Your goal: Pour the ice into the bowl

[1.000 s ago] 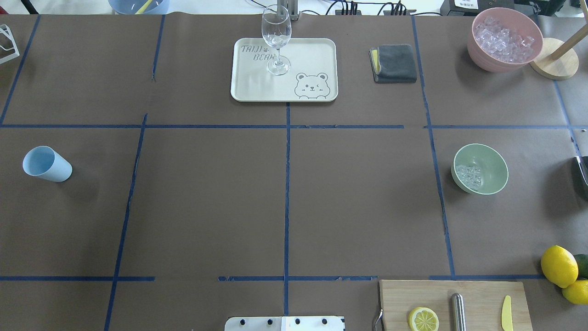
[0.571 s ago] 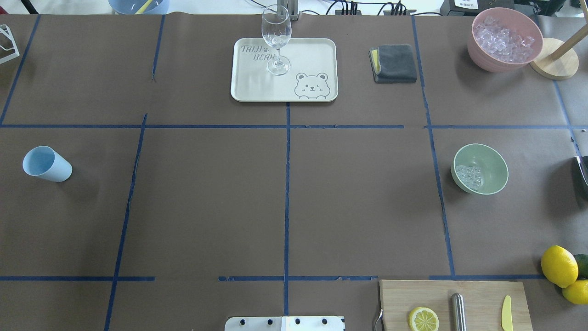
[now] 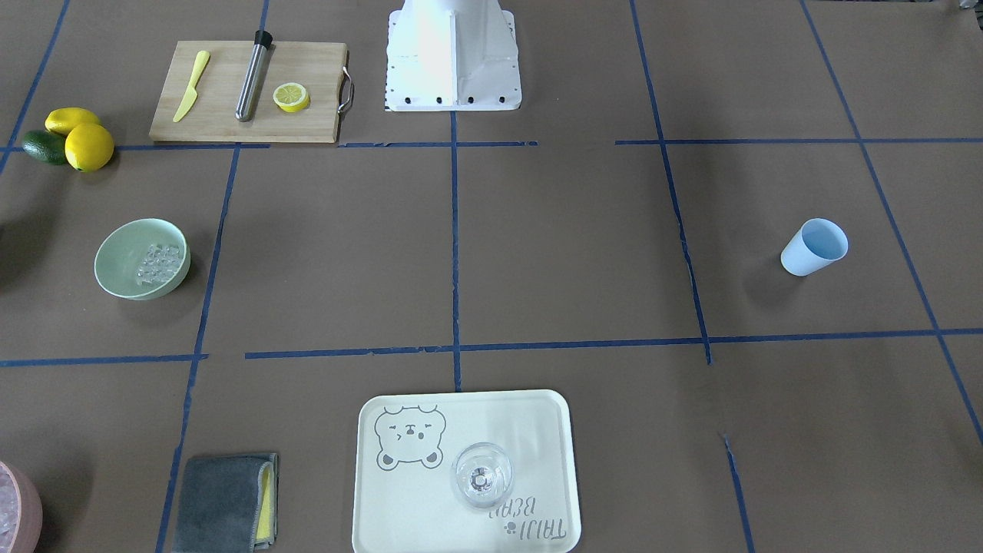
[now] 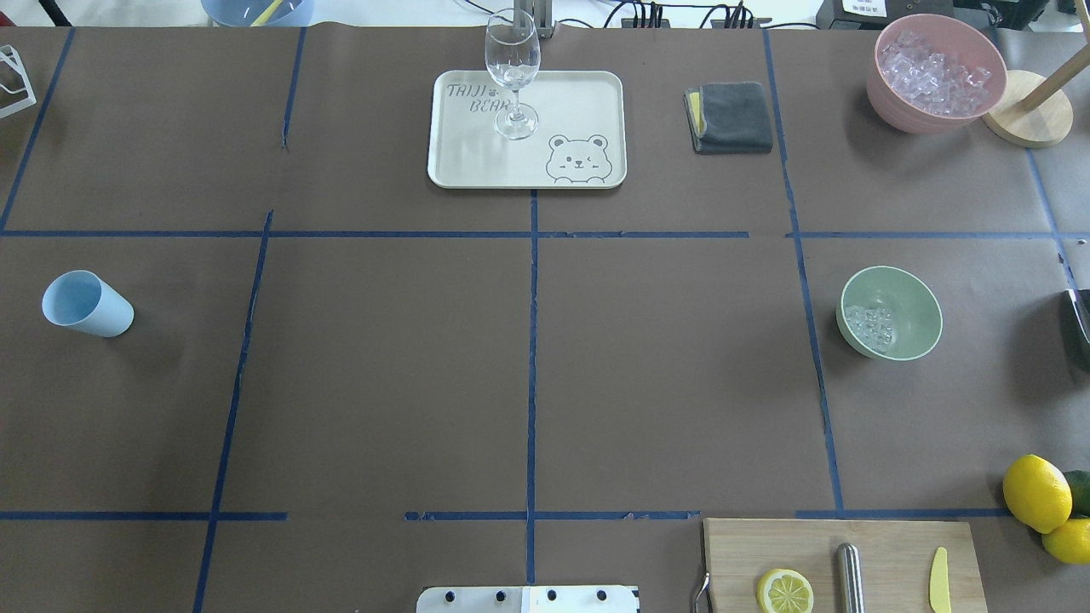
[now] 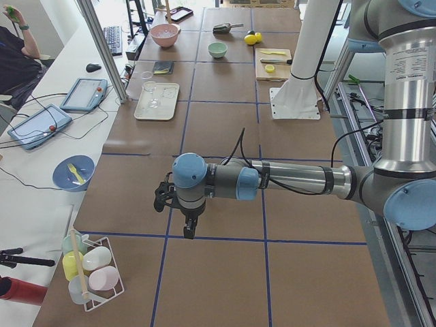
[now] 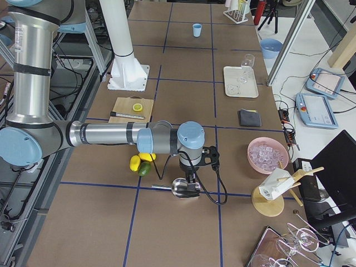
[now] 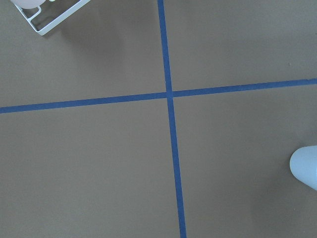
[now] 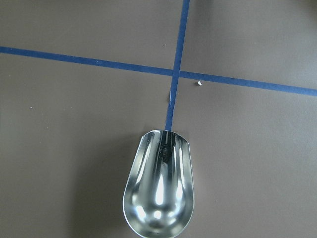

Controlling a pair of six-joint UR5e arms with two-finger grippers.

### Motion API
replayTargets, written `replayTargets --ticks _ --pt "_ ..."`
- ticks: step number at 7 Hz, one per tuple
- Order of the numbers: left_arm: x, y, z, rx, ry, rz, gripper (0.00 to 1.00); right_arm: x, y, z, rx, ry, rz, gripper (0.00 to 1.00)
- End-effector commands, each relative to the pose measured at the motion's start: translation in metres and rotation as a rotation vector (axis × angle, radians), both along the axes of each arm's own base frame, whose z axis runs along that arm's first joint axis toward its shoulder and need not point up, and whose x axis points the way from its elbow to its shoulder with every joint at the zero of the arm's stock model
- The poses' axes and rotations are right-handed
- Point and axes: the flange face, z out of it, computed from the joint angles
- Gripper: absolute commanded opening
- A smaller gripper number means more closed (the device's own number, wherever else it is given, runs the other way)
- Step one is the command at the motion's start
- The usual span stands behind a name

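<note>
Ice [image 4: 869, 324] lies heaped inside the mint bowl [image 4: 915, 302], so the pour looks done to me. At the table's far end the right gripper [image 6: 191, 181] hangs high over an empty metal scoop [image 8: 158, 193]. I cannot tell whether its jaws are spread or pinching, and the same goes for the left gripper [image 5: 189, 228]. If it fetches more, a careless swing could clip that light bowl and scatter cubes.
</note>
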Motion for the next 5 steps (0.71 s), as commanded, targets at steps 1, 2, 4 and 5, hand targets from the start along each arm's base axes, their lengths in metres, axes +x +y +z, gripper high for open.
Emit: replayTargets --ticks 1,2,4,5 --pt "0.0001 0.0012 0.0023 -0.007 0.001 0.000 1.00 0.0001 -0.0034 -0.0031 0.005 -0.001 0.000 1.00" --pt "0.0002 0.0045 0.0041 -0.010 0.001 0.000 1.00 0.0001 -0.0035 -0.0038 0.007 -0.001 0.000 1.00" --pt "0.0002 0.0044 0.0034 -0.008 0.001 0.000 1.00 0.0001 -0.0035 -0.0031 0.005 -0.001 0.000 1.00" --pt "0.0002 0.0037 0.0019 -0.005 0.001 0.000 1.00 0.0002 -0.0028 -0.0017 0.004 0.000 0.000 1.00"
